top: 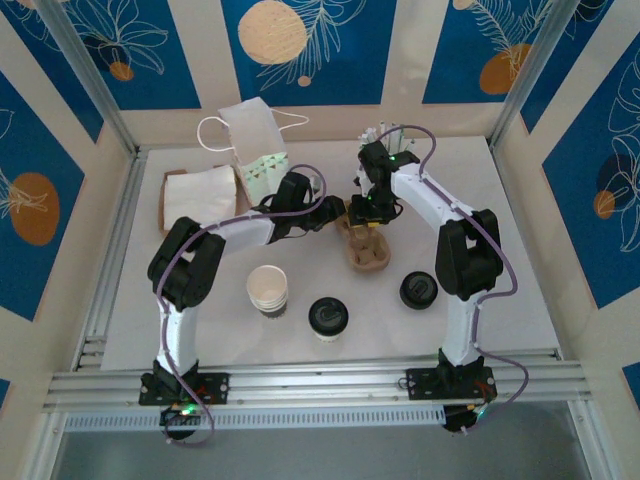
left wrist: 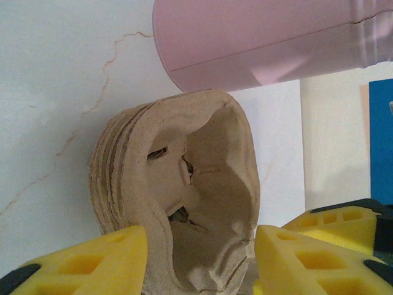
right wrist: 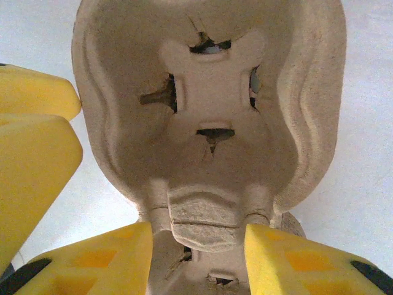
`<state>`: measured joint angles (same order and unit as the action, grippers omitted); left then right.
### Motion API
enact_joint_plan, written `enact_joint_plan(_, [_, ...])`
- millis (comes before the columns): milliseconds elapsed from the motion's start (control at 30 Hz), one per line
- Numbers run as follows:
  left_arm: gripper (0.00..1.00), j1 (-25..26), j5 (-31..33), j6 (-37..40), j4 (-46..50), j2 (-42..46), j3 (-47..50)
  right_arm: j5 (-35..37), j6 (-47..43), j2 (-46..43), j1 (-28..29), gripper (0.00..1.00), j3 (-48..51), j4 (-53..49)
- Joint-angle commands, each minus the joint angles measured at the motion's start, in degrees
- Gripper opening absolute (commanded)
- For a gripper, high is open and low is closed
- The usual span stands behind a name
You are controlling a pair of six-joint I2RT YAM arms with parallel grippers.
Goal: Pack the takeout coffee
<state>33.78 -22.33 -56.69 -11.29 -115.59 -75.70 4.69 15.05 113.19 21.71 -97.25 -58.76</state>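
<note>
Right fingers (right wrist: 92,261) part open astride pulp tray (right wrist: 209,110) ridge; left fingers (left wrist: 86,264) astride tray stack (left wrist: 123,184) (grip unclear). Likely peeling tray free for coffee (top: 327,318); next, clean lift.

You're looking at a brown moulded-pulp cup carrier (right wrist: 209,123): rough, fibrous, matt, frayed at its slits. The right gripper (right wrist: 198,233) has yellow fingers (right wrist: 92,264) of dull smooth plastic, possibly foam. The white tabletop (left wrist: 55,123) is matt with hairline cracks. The small whitish paper cup with a round black plastic lid (top: 328,317) looks glossy on top.
</note>
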Motion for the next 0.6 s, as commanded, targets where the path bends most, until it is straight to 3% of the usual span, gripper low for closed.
enact_joint_plan(0, [0.5, -0.67, -0.55, 0.39, 1.42, 0.2, -0.68, -0.21, 0.26, 0.6, 0.07, 0.45, -0.02, -1.36])
enact_joint_plan(567, [0.52, -0.47, -1.16, 0.82, 2.69, 0.05, -2.61, -0.51, 0.54, 0.12, -0.49, 0.45, 0.19, -1.09])
